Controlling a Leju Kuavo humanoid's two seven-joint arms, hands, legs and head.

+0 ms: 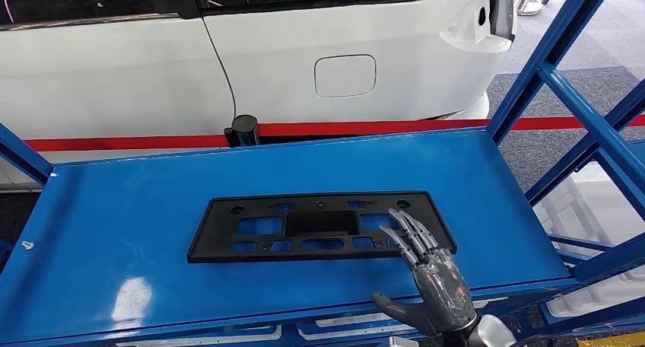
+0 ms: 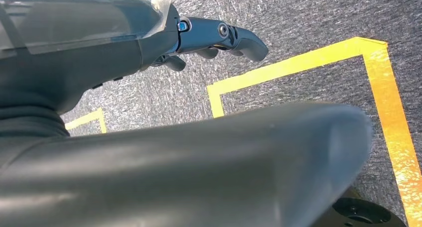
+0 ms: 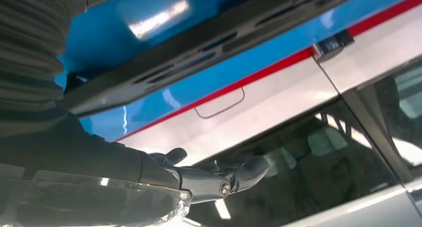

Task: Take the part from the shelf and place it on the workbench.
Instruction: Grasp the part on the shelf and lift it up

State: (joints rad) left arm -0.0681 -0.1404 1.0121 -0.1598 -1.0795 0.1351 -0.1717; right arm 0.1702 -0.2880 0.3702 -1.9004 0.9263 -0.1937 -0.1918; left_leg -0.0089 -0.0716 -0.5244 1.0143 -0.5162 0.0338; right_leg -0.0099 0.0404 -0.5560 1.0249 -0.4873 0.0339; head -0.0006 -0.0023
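Head view shows the black part (image 1: 319, 227), a flat rectangular frame with cut-outs, lying flat at the centre of the blue shelf (image 1: 114, 233). At lower right of the frame the right hand (image 1: 426, 275) reaches in palm down, its fingers (image 1: 407, 233) stretched forward and slightly spread over the part's right end, the thumb stuck out to the left; it grips nothing, and whether the fingertips touch the part I cannot tell. In the left wrist view the left hand (image 2: 219, 38) hangs over grey carpet (image 2: 308, 18) marked with yellow tape (image 2: 388, 102), fingers loosely bent, holding nothing. Behind the shelf, across the top of the head view, stands a white car (image 1: 342, 58) with a fuel flap (image 1: 344, 75), and a red stripe (image 1: 122, 142) runs below it. Blue shelf struts (image 1: 567, 35) cross the upper right.
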